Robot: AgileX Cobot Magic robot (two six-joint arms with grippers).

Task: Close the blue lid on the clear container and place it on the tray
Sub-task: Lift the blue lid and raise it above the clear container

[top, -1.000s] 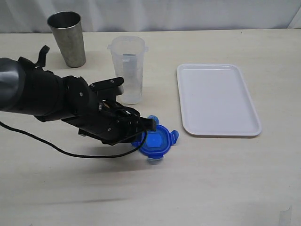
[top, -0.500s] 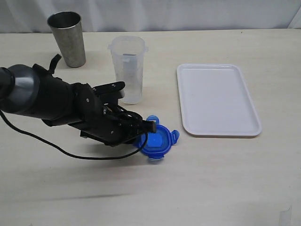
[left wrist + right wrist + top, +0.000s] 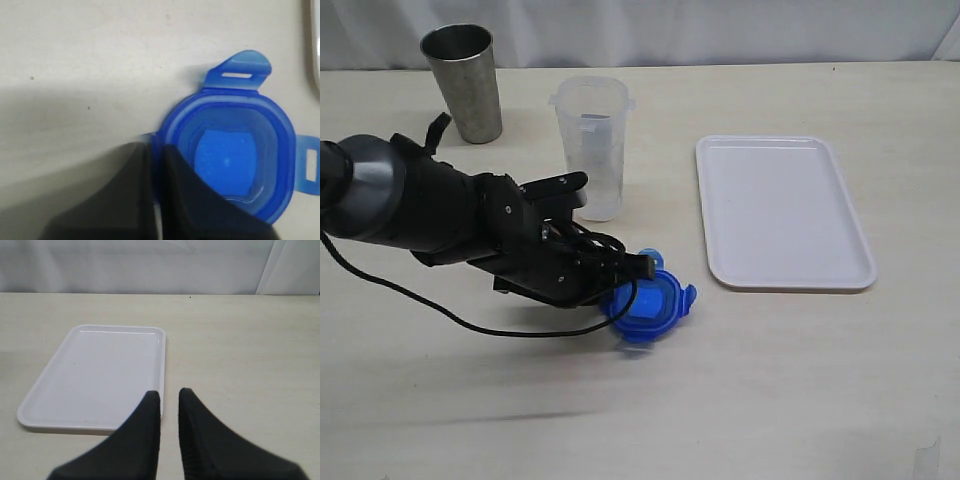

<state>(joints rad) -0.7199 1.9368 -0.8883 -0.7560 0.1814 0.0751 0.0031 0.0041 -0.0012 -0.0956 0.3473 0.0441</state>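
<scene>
The blue lid (image 3: 650,303) lies low over the table in front of the clear container (image 3: 592,150), inner side up and slightly tilted. My left gripper (image 3: 632,272) is shut on the lid's near rim. In the left wrist view the lid (image 3: 235,145) takes up the right part of the frame, and the left gripper (image 3: 156,148) pinches its rim between both black fingers. The clear container stands upright and open, apart from the lid. The white tray (image 3: 780,210) lies to the right with nothing on it. My right gripper (image 3: 170,396) hangs near the tray (image 3: 100,375), nearly shut and holding nothing.
A tapered steel cup (image 3: 465,85) stands at the back left, beyond the left arm. A black cable (image 3: 470,325) trails from the left arm over the table. The right arm is out of the exterior view.
The left arm has settled lower and its gripper now clamps the lid's rim. The lid has shifted slightly toward the front and tipped. The container, cup and tray have stayed put.
</scene>
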